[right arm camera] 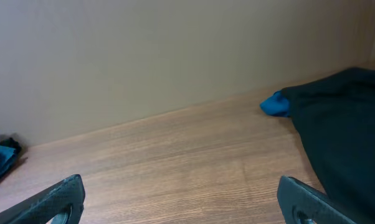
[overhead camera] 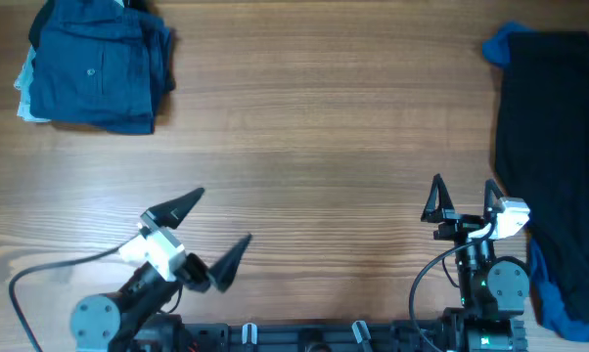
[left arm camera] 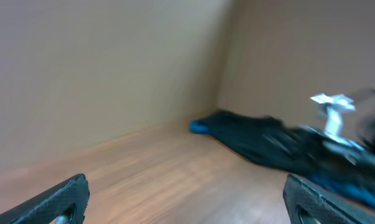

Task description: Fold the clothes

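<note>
The left jaws stood wide and held nothing. Their dark fingers (overhead camera: 189, 202) splayed toward 1 o'clock over bare table (overhead camera: 324, 127), with the left arm (overhead camera: 148, 256) rising from the near edge at about 7 o'clock in the overhead view. The right jaws were also spread wide and empty, pointing to 12 o'clock, on the right arm (overhead camera: 485, 269) at about 5 o'clock. Their outer finger lay just beside the hem of the black garment (overhead camera: 554, 147), and whether it touched could not be told. That garment lay loose and unfolded along the table's 3 o'clock edge. Bright blue cloth (overhead camera: 500, 44) showed under it at its far corner and again near the front edge. In the right wrist view the black garment (right arm camera: 343, 124) filled the 3 o'clock side, with the bright blue cloth (right arm camera: 275, 106) at its tip against the plain wall (right arm camera: 175, 50). The left wrist view was blurred but showed the same dark heap (left arm camera: 262, 143) at 3 o'clock. Well apart, in the 10 o'clock corner, the navy garment (overhead camera: 94, 68) sat folded into a squarish stack with a small button (overhead camera: 91, 71) on top. Pale blue-white cloth (overhead camera: 25, 93) peeped from under its 9 o'clock side. Between the stack and the black garment the wood lay open from the far edge to both arms.
</note>
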Controlling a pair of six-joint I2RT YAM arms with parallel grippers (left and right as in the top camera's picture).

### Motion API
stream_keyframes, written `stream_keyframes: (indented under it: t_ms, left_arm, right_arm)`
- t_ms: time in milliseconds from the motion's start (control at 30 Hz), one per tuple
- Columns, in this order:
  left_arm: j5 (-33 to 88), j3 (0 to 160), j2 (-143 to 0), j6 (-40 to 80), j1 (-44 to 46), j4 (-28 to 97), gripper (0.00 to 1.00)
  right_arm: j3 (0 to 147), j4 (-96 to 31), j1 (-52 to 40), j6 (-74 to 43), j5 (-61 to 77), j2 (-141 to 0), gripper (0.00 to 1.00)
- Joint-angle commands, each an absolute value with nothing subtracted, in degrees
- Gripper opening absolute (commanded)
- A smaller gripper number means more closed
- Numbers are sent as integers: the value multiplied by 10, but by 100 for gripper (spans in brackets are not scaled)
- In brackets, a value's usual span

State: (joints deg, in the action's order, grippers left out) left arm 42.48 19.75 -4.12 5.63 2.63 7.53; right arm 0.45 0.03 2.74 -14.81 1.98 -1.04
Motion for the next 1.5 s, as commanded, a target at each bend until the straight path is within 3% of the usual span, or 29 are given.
stream_keyframes:
  t_ms: [0, 167, 667, 1033, 1167, 1467]
  left_arm:
    - [209, 158, -25, 180, 51, 70, 100]
    - [75, 124, -19, 179, 72, 71, 100]
    - [81, 3, -1, 152, 25, 23, 100]
    - [70, 3, -1, 116, 1, 32, 100]
    - [83, 3, -1, 33, 2, 36, 100]
    - [82, 3, -2, 32, 2, 36, 100]
  right_arm:
    - [3, 2, 31, -137, 31, -3, 100]
    - [3, 2, 31, -137, 30, -3, 100]
    - [3, 2, 31, -137, 30, -3, 100]
    - [3, 2, 31, -137, 30, -3, 100]
    - [3, 2, 31, -137, 30, -3, 100]
    - [3, 2, 31, -137, 30, -3, 100]
